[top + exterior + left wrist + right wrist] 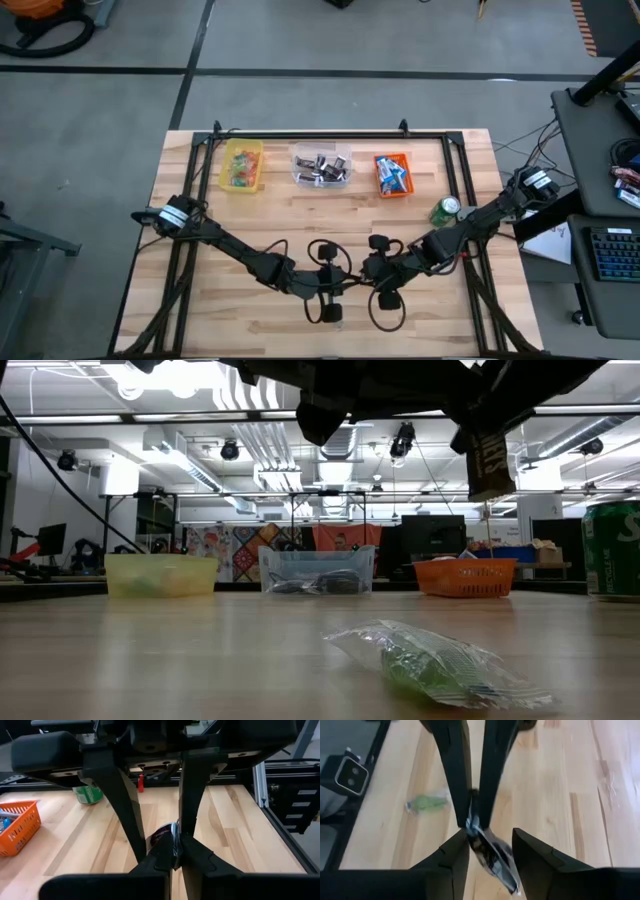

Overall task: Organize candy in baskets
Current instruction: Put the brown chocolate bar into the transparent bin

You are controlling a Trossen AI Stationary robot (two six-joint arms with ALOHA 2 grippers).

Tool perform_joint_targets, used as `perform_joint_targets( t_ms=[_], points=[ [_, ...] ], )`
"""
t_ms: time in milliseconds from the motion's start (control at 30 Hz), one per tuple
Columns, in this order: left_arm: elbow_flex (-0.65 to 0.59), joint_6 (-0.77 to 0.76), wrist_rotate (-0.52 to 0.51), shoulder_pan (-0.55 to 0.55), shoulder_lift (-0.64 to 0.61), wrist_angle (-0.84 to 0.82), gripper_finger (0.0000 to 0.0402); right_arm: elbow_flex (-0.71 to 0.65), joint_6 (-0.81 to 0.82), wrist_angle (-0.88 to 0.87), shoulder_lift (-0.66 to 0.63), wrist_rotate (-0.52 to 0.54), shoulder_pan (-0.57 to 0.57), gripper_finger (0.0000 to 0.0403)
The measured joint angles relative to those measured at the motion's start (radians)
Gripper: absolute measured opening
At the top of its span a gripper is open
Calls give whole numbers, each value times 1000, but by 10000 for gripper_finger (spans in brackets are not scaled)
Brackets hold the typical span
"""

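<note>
The left gripper (175, 851) pinches a dark-wrapped candy (162, 837) above the tabletop (300, 230) while the right gripper (490, 845) stands released around it, so the handover needs the right jaws clenching before the left let go.

Both arms reach inward and meet mid-table. Left gripper (345, 283) is clamped shut. Right gripper (372, 272) faces it, fingers parted.

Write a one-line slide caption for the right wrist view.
Left gripper pinches a dark wrapped candy between the open right gripper's fingers, above the wooden table; a green candy lies beyond.
</note>
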Motion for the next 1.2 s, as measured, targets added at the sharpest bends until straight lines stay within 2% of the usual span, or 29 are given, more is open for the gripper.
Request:
perform_joint_targets(
  t_ms=[133, 267, 300, 467, 667, 867, 1033, 1100, 1200],
  points=[
    [0, 0, -1, 0, 0, 3, 0, 3, -26, 21, 0, 7, 1, 105],
    [0, 1, -6, 1, -3, 4, 2, 8, -67, 22, 0, 7, 1, 30],
    [0, 3, -9, 1, -5, 1, 6, 9, -74, 22, 0, 7, 1, 23],
    [0, 36, -8, 0, -73, -115, 49, 34, -99, 13, -2, 13, -14, 16],
    [2, 112, -17, 0, -205, -418, 102, 91, -201, -35, -3, 15, -97, 15],
    [2, 80, -59, -4, -342, -725, 128, 113, -393, 8, -3, 48, -307, 14],
    [1, 13, -63, -16, -413, -923, 130, 72, -551, 227, -3, 51, -551, 14],
    [-10, 7, -64, -28, -425, -948, 129, 58, -588, 317, 12, 11, -648, 13],
    [-47, 7, -47, -45, -428, -930, 128, 56, -591, 408, 49, -150, -781, 15]
  ],
)
